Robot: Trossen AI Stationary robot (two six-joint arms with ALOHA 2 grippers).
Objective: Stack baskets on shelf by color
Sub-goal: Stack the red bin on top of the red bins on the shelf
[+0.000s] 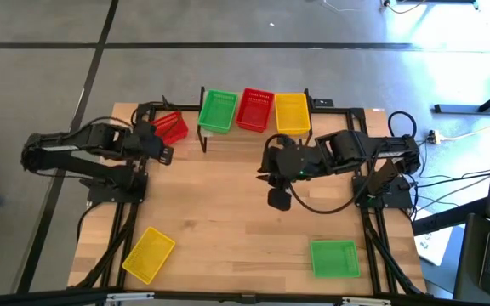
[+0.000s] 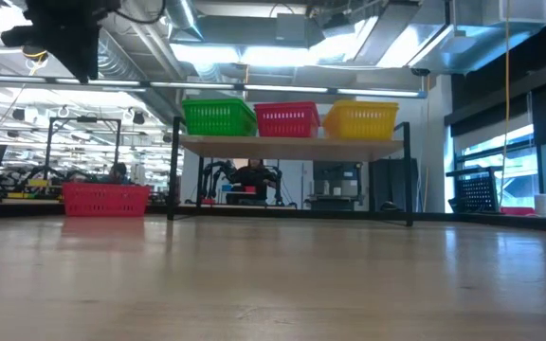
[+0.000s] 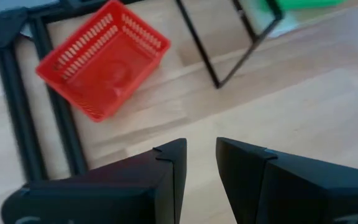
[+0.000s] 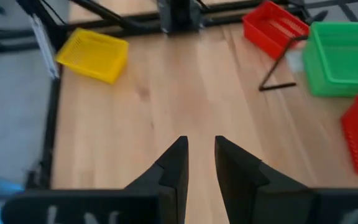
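Note:
The shelf (image 2: 292, 144) stands at the table's far middle. On its top, from left to right, sit a green basket (image 1: 218, 110), a red basket (image 1: 256, 110) and a yellow basket (image 1: 292, 112). Another red basket (image 1: 173, 127) rests on its bottom on the table, left of the shelf. My left gripper (image 3: 201, 155) hangs open just on the near side of this red basket (image 3: 104, 59), pointing slantwise down, with nothing between its fingers. My right gripper (image 4: 201, 152) hovers open over the table's middle, in front of the shelf, facing the table's left side.
A yellow basket (image 1: 149, 253) lies near the table's front left corner and a green basket (image 1: 334, 257) near the front right. Black frame rails (image 3: 11, 93) run along the table's sides. Bare wood lies between the arms (image 1: 228, 204).

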